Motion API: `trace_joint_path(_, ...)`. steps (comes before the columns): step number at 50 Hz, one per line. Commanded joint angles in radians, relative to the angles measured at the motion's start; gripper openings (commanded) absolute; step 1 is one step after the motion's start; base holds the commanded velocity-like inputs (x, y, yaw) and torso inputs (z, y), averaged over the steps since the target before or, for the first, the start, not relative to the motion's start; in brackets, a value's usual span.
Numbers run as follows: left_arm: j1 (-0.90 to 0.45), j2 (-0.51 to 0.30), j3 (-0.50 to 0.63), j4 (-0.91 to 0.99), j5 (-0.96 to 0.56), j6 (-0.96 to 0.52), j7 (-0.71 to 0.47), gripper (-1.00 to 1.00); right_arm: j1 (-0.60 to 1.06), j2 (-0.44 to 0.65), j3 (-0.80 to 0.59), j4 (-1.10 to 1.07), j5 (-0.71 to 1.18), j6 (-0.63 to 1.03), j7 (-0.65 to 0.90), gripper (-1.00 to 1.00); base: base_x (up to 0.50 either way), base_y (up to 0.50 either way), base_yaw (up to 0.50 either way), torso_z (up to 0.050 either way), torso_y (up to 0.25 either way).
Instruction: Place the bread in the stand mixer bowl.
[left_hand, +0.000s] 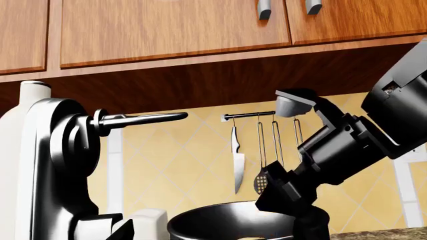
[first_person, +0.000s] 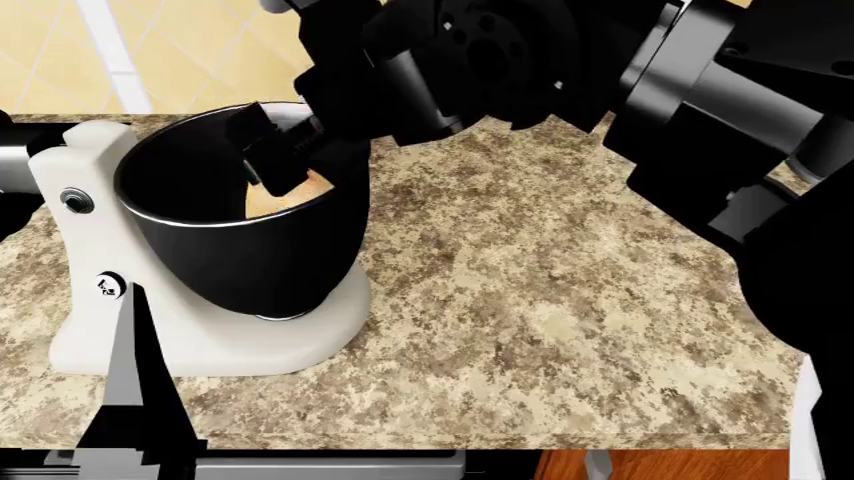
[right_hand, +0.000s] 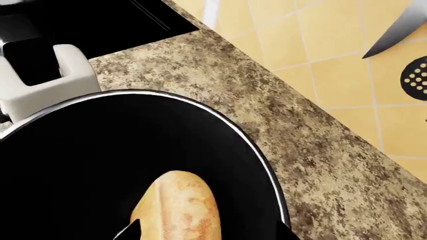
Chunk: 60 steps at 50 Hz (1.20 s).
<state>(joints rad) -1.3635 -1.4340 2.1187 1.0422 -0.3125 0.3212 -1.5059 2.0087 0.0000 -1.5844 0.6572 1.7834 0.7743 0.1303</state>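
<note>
The stand mixer bowl (first_person: 254, 250) is glossy black with a thin bright rim and sits on its white mixer base (first_person: 214, 340). It also shows in the right wrist view (right_hand: 100, 150) and the left wrist view (left_hand: 227, 220). The bread (first_person: 287, 197), a pale tan oval, is inside the bowl toward its near right side. My right gripper (first_person: 280, 165) reaches down into the bowl. In the right wrist view the bread (right_hand: 180, 210) lies between the spread fingertips of the right gripper (right_hand: 205, 234), against one and apart from the other. A dark part of my left arm (first_person: 134, 400) stands in front of the mixer; its jaws do not show.
The speckled granite counter (first_person: 534, 300) stretches right of the mixer to its front edge. The mixer head (left_hand: 60, 150) with its shaft rises beside the bowl. A rail with a knife (left_hand: 237, 160) and utensils hangs on the yellow tiled wall under wooden cabinets (left_hand: 173, 30).
</note>
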Motion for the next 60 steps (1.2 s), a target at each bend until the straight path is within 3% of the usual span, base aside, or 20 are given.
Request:
trace_joint_path(1, -0.011, 0.000, 0.013, -0.001, 0.001, 0.002, -0.003, 1.00, 0.027, 0.000, 0.000, 0.022, 0.034, -0.035, 0.004, 1.00, 0.00, 0.00, 0.00, 0.000, 0.000)
trace_joint_path(18, -0.040, -0.003, 0.043, 0.003, 0.003, 0.000, -0.005, 1.00, 0.166, 0.000, -0.009, 0.134, 0.169, -0.156, -0.035, 1.00, 0.00, 0.00, 0.00, 0.000, 0.000)
trace_joint_path(29, -0.121, -0.012, 0.128, 0.005, 0.015, 0.011, -0.008, 1.00, 0.214, 0.000, -0.003, 0.096, 0.115, -0.297, 0.083, 1.00, 0.00, 0.00, 0.00, 0.000, 0.000)
trace_joint_path(40, -0.280, 0.022, 0.293, 0.005, 0.017, 0.013, -0.044, 1.00, 0.161, 0.197, 0.026, -0.339, 0.087, -0.396, 0.358, 1.00, 0.00, 0.00, 0.00, 0.000, 0.000)
trace_joint_path(50, -0.402, 0.032, 0.419, 0.005, 0.022, 0.026, -0.062, 1.00, 0.153, 0.242, 0.046, -0.414, 0.080, -0.416, 0.398, 1.00, 0.00, 0.00, 0.00, 0.000, 0.000)
trace_joint_path(60, -0.419, 0.034, 0.435, 0.005, 0.021, 0.026, -0.062, 1.00, 0.144, 0.275, 0.065, -0.476, 0.074, -0.433, 0.423, 1.00, 0.00, 0.00, 0.00, 0.000, 0.000)
